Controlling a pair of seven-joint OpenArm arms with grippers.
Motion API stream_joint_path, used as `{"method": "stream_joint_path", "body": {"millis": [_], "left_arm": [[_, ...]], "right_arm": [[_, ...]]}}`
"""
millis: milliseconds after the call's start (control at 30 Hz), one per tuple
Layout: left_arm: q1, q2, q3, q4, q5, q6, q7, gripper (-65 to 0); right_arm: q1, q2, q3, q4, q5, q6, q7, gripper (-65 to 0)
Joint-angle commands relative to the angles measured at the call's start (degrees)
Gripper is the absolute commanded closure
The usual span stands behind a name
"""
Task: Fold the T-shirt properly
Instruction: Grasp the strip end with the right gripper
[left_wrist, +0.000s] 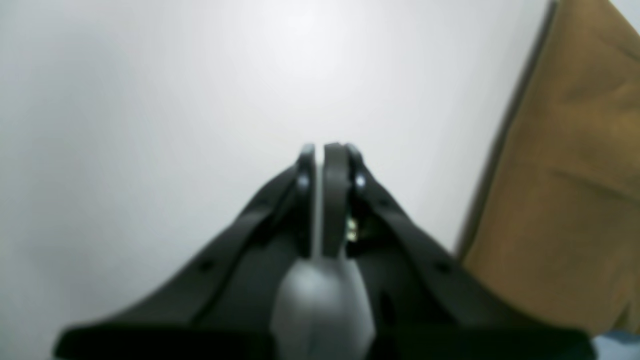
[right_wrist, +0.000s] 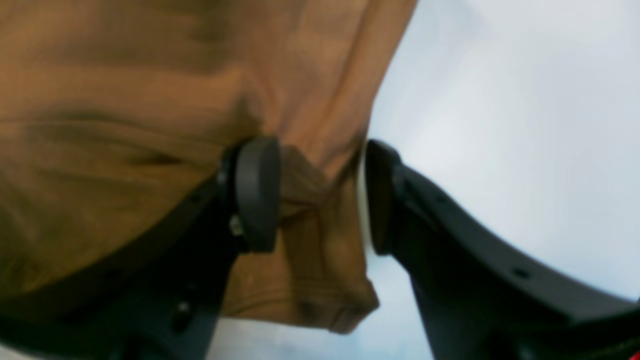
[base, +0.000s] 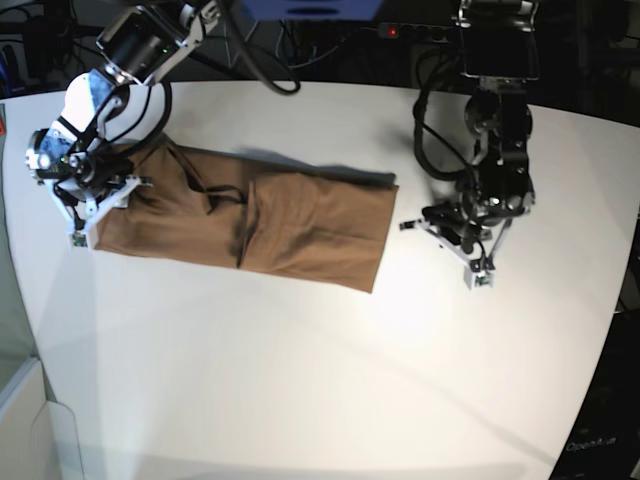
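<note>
The brown T-shirt (base: 270, 225) lies folded into a long strip across the white table (base: 300, 380). My right gripper (base: 98, 205) is at the strip's left end. In the right wrist view it (right_wrist: 317, 195) is open, with its jaws on either side of a bunched hem of the shirt (right_wrist: 150, 100). The cloth touches the left pad (right_wrist: 257, 195). My left gripper (base: 447, 228) hovers over bare table just right of the shirt's right end. In the left wrist view it (left_wrist: 320, 150) is shut and empty, with the shirt's edge (left_wrist: 575, 150) off to its right.
Black cables (base: 440, 130) hang behind the arm on the right side of the base view. The table's front edge curves along the lower right (base: 590, 400). A pale box corner (base: 25, 420) stands beyond the table's left edge.
</note>
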Motion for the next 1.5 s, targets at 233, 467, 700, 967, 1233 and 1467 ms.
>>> {"method": "stream_joint_path", "body": {"millis": [233,467,700,967,1233,1467], "left_arm": [[-0.83,-0.15,0.00,1.02,-0.07,-0.19,-0.74,-2.2],[0.04,-0.15,0.00,1.46,-0.07,-0.19,-0.74,-2.2],[0.13,-0.24,0.00,1.28,-0.07,-0.19,-0.74,-2.2],[0.04,0.38,0.09,1.11,-0.07,-0.19,-0.82,-2.2],[0.31,0.29,2.99,1.02,-0.07,-0.01,-0.82,-2.2],[0.40,0.38,2.99,1.02,-0.34,-0.10,-0.82,-2.2]], "right_arm": [[0.69,0.50,-0.09,-1.22,0.41,-0.03,0.90,-24.2],[0.69,2.26,-2.20,-5.17,0.23,-0.03,0.99,-1.6],[-0.98,3.67,-3.35,0.63,0.06,-0.03,0.72,-1.5],[-5.81,3.84,-11.26,12.41,-0.12,-0.03,0.64,-1.5],[-7.13,1.38,-16.27,13.20,-4.16,-0.03,0.64,-3.3],[-7.31,-0.73,-22.16,14.70,-9.96,-0.03,0.55,-3.5]]}}
